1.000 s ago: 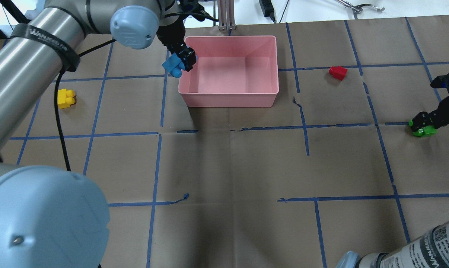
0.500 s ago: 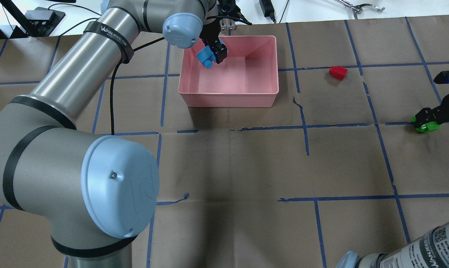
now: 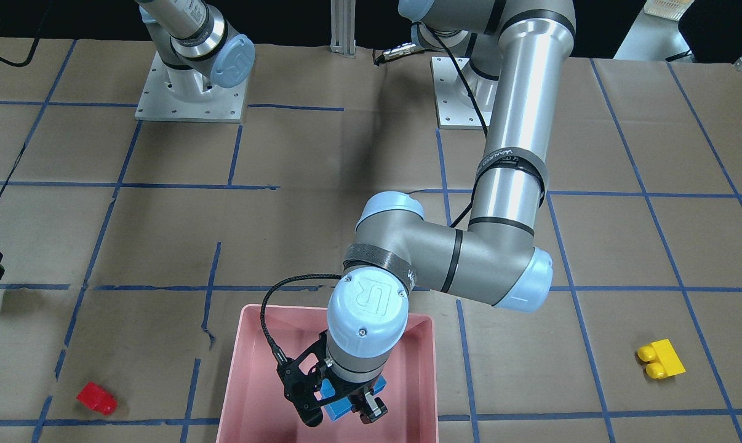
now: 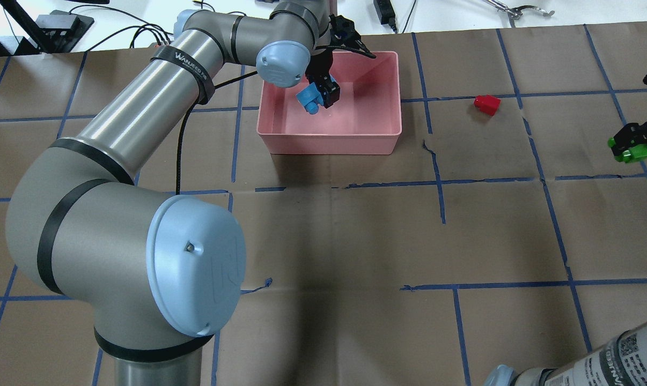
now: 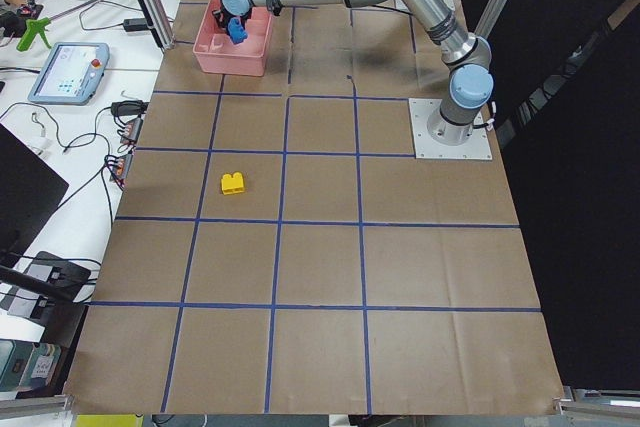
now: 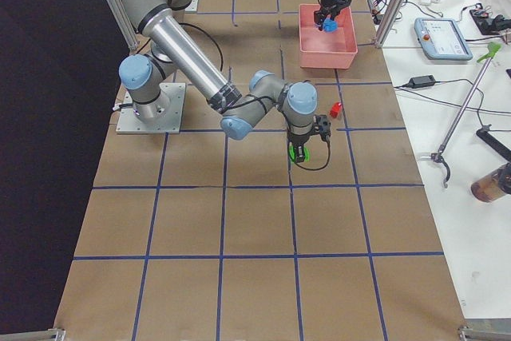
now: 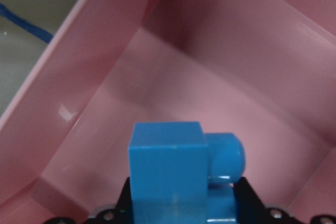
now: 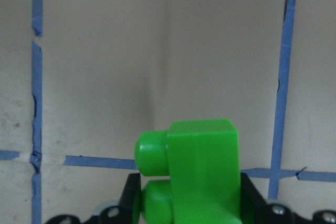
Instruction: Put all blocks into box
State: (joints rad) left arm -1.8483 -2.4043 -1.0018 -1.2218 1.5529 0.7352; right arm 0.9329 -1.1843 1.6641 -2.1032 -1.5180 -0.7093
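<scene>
Left hand: the left hand (image 4: 319, 98) had travelled from outside the box's left wall to a spot over its inside, and it was clenched on the blue brick (image 4: 306, 98).
Blue brick: it hung in that grip above the floor of the box (image 4: 329, 143), not yet set down; the wrist view showed only pink floor and walls beneath it.
Right hand: the right hand (image 4: 630, 146) had shifted farther up the desk (image 4: 355, 241) near its right edge, grasping the green brick (image 4: 631, 155).
Green brick: it seemed lifted off the desk, well apart from the box.
Red brick: the red brick (image 4: 486, 104) lay where it had been, on the desk to the right of the box.
Yellow brick: the yellow brick (image 3: 660, 359) lay alone on the desk, well off to the left arm's side.
Meaning for the task: nothing sat in the box yet, but the blue brick looked one release from being in. The green one needed a long carry, and two bricks were untouched.
</scene>
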